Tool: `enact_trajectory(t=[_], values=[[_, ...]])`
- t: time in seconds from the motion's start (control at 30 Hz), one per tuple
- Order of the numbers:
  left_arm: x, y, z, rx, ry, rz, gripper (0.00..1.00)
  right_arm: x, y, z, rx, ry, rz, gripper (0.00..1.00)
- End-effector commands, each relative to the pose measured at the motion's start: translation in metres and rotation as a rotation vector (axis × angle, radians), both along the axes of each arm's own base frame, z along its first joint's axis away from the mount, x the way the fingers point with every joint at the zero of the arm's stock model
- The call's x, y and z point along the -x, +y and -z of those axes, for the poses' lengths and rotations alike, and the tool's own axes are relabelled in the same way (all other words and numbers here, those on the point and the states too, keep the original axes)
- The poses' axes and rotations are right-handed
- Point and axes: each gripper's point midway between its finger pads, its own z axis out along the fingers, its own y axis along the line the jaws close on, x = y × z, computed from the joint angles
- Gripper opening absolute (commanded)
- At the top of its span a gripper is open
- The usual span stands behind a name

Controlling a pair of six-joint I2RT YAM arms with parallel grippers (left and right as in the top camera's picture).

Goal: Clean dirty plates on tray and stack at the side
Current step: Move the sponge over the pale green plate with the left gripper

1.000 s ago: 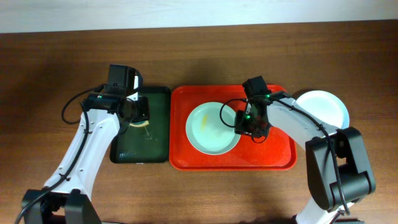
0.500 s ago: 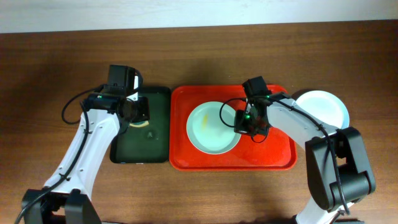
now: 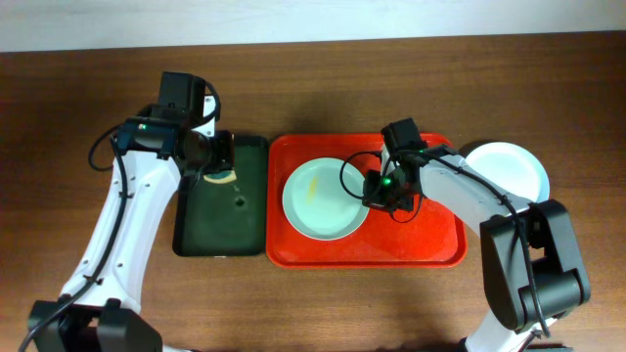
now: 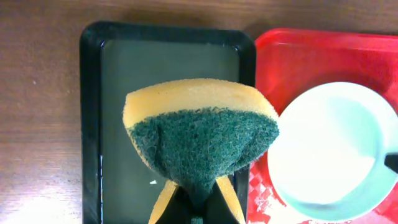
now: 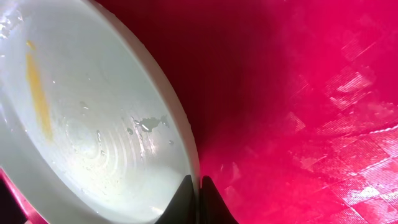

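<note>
The right gripper (image 5: pixel 198 193) has its fingers pinched nearly together on the rim of the pale mint plate (image 3: pixel 318 205), which sits in the left half of the red tray (image 3: pixel 430 244). That plate has a yellow smear (image 5: pixel 37 93) and some wet spots on it. The left gripper (image 4: pixel 193 208) is clamped on a yellow sponge (image 4: pixel 202 140), green scrubby side facing the camera, over the dark green tray (image 4: pixel 90 124). A second plate (image 3: pixel 509 171) sits on the table (image 3: pixel 78 98), just off the red tray's right edge

White arms (image 3: pixel 137 225), black joints (image 3: pixel 533 249), looping black cables (image 3: pixel 101 156)
</note>
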Motion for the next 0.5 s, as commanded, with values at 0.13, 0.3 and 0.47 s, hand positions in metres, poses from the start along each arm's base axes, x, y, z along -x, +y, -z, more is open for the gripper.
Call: enact_trajectory(t=[0.13, 0.3, 0.47], values=[[0.000, -0.037, 0.042, 0.077, 0.129, 0.097, 0.00, 0.011, 0.010, 0.005, -0.009, 0.028, -0.033, 0.04], [0.005, -0.074, 0.057, 0.155, 0.172, 0.181, 0.00, 0.016, 0.018, 0.006, 0.000, 0.026, -0.062, 0.04], [0.016, -0.104, 0.061, 0.161, 0.198, 0.225, 0.00, 0.013, 0.014, 0.007, 0.034, 0.010, -0.060, 0.04]])
